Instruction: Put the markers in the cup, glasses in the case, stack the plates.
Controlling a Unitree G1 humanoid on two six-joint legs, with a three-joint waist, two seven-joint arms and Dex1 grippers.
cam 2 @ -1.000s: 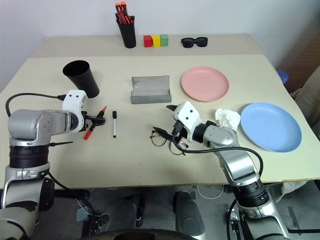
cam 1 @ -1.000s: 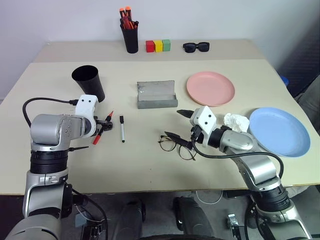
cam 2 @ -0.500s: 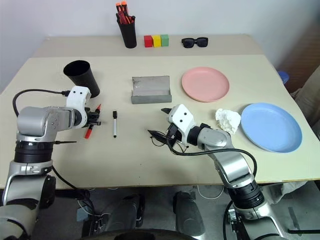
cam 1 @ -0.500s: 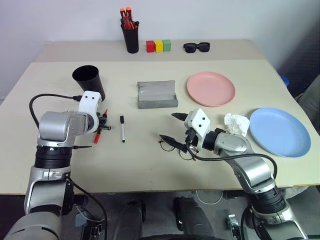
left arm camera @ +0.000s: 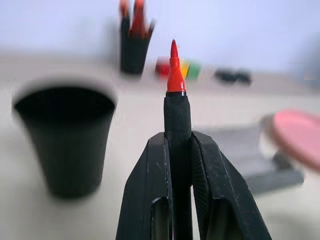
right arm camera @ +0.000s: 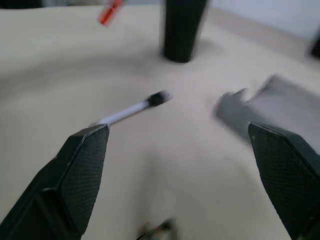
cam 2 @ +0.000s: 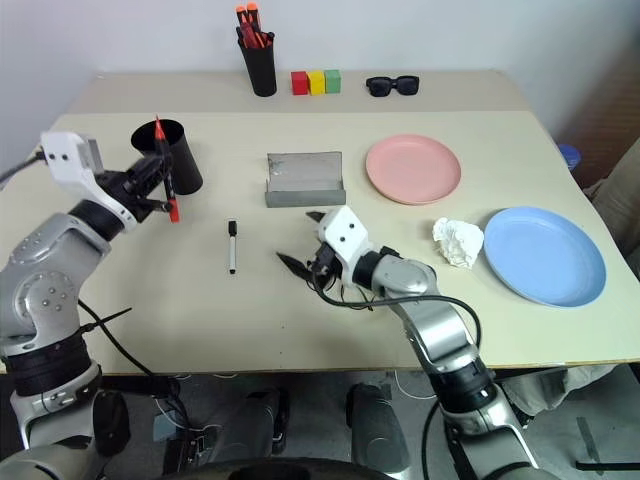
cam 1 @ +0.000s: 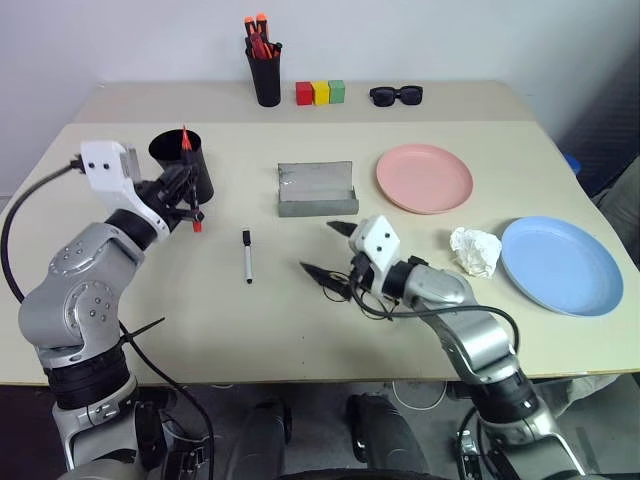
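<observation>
Desk (cam 1: pixel 300 330) of pale wood carries everything. The left end effector (cam 1: pixel 187 200) is raised off it and pinches the red marker (cam 1: pixel 188 175), which stands nearly upright in front of the black cup (cam 1: pixel 181 160), its tip level with the rim; the left wrist view shows both fingers (left arm camera: pixel 150 200) pressed on the barrel. The white marker (cam 1: pixel 246 256) with the black cap lies flat on the desk, between the cup and the glasses. The right end effector (cam 1: pixel 327 247) has its fingers spread wide and hovers just over the wire-framed glasses (cam 1: pixel 345 290), which lie on the desk, partly hidden under the wrist. The grey case (cam 1: pixel 315 189) stands open beyond them, near the middle. The pink plate (cam 1: pixel 424 178) lies just right of the case, and the blue plate (cam 1: pixel 560 265) lies well apart from it near the right edge, with a crumpled white tissue (cam 1: pixel 473 249) between them. At the far edge stand a pen holder (cam 1: pixel 265 68), three coloured blocks (cam 1: pixel 320 93) and dark sunglasses (cam 1: pixel 396 96).
</observation>
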